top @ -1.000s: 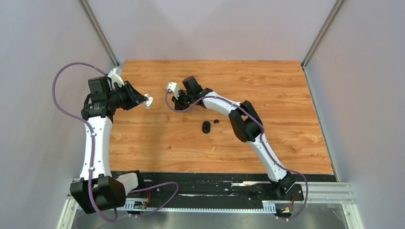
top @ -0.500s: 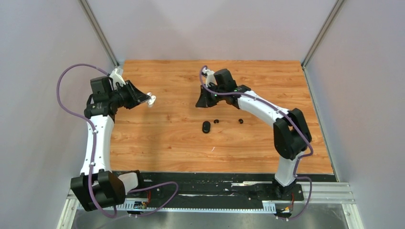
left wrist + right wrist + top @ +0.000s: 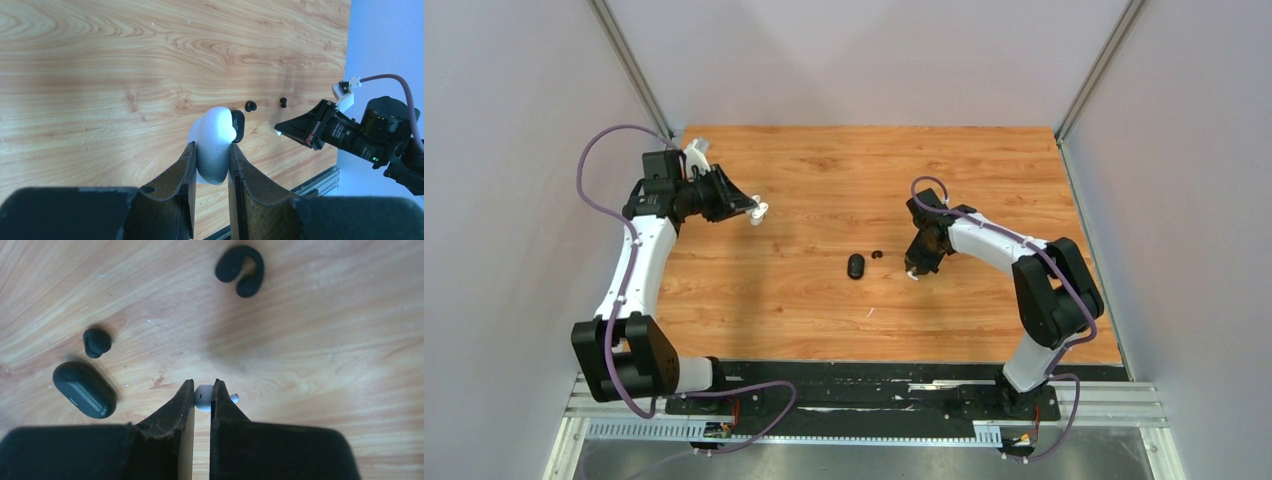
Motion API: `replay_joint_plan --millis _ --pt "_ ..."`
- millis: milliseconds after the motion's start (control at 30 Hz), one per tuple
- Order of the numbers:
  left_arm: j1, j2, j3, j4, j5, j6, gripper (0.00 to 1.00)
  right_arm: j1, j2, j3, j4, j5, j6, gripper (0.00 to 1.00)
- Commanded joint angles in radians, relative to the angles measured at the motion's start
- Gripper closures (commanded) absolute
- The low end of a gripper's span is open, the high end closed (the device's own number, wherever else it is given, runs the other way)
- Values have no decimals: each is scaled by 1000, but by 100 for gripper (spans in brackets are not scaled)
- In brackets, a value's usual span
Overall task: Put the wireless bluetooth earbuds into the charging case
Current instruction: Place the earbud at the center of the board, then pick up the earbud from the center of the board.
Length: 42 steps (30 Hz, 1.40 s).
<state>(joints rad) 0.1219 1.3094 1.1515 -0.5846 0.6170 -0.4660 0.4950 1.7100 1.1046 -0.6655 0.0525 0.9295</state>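
**Two arms loaded, insertion pending**

**Top external view.** Your left gripper (image 3: 752, 207) hangs over the far-left part of the wooden table (image 3: 824, 160), its jaws pinching the white charging case (image 3: 761, 211). Your right gripper (image 3: 915, 270) points down at mid-table, well apart from the left one; what it holds is too small to tell from here. The black charging case (image 3: 856, 266) lies on the wood between the two grippers, nearer the right one, with a black earbud (image 3: 876, 254) just beside it.

**Left wrist view.** The jaws press on both flanks of the white charging case. Whether its lid stands open cannot be told. Beyond it, a second black earbud (image 3: 283, 102) lies near the first.

**Right wrist view.** The jaws are almost together, pinching a white earbud (image 3: 202, 397) by its head, with the stem poking out to one side. Whether it touches the wood cannot be told.

**Step in hand (judged).** You have the white earbud gripped and its case gripped, but the two have not yet met.

**Next move (judged).** Set the white earbud down on the table where the right gripper is. Release it there, away from the white case.

**Count.**
- Charging cases: two, one white and one black.
- Black earbuds: two, both loose on the table.
- White earbuds: one. No second one shows in any view.
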Motion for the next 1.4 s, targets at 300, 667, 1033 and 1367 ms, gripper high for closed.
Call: replay_joint_plan --millis 300,667,1033,1367 --pt "-59 127 203 -37 -30 74 100 -138 44 108 -108 -144 30 52" --pt "-109 145 247 -7 86 219 100 -330 17 369 -367 -986 -1594 43" --pt "-244 193 342 -225 364 566 100 -333 -22 158 -472 -954 -2952 58" --pt "-254 218 341 -203 341 555 100 -258 177 231 -506 -883 -3114 63"
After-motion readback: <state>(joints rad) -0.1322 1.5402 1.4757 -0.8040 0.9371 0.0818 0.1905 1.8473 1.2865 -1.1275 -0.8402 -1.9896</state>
